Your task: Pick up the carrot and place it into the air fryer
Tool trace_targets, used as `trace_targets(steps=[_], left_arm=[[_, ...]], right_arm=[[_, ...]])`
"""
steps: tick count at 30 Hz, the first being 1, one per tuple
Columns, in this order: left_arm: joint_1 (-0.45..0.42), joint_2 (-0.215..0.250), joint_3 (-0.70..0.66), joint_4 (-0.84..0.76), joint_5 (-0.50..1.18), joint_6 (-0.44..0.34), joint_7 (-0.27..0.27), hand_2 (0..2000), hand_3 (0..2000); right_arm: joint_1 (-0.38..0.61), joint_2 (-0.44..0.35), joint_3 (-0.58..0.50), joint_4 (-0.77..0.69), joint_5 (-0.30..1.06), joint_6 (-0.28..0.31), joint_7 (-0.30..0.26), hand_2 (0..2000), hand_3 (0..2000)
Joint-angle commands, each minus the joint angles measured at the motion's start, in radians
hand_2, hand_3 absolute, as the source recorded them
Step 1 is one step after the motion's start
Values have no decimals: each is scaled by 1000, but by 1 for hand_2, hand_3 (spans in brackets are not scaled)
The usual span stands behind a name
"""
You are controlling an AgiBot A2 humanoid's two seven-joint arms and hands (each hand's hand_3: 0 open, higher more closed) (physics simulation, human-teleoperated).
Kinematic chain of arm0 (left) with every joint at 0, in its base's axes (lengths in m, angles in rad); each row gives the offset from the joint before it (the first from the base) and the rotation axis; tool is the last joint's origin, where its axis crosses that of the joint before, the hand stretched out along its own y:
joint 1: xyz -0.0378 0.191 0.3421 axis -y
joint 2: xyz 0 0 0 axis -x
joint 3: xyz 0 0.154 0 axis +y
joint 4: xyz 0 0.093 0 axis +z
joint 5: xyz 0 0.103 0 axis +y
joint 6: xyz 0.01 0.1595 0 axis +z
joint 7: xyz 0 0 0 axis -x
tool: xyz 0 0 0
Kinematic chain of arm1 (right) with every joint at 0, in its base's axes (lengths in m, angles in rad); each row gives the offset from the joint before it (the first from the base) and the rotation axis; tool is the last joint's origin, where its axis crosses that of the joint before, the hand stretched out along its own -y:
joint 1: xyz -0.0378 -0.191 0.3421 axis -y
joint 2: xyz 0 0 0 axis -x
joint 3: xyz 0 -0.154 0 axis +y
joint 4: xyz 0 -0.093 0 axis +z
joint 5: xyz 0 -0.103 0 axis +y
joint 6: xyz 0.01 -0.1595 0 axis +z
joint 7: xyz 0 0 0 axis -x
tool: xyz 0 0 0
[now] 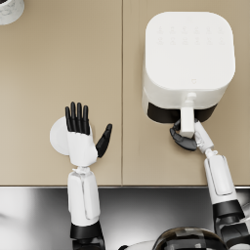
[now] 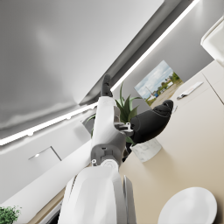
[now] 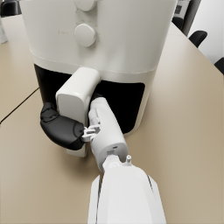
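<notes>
Right hand (image 1: 184, 139) fingers clamp the air fryer (image 1: 188, 58) handle (image 1: 187, 121); left hand (image 1: 83, 136) fingers apart.

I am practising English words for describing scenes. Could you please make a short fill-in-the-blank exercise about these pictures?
1. The right hand holds the white ____ of the air fryer.
2. The left hand holds nothing; its fingers are spread ____.
3. Partly under the left hand lies a white, round ____.

Missing words: handle; apart; plate
</notes>
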Motion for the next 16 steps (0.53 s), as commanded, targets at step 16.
trace_targets(steps=[16], left_arm=[[-7,-1,1,-3,0,0,0,0,0]], right_arm=[[51,17,10,-58,-5,103,10,2000,2000]])
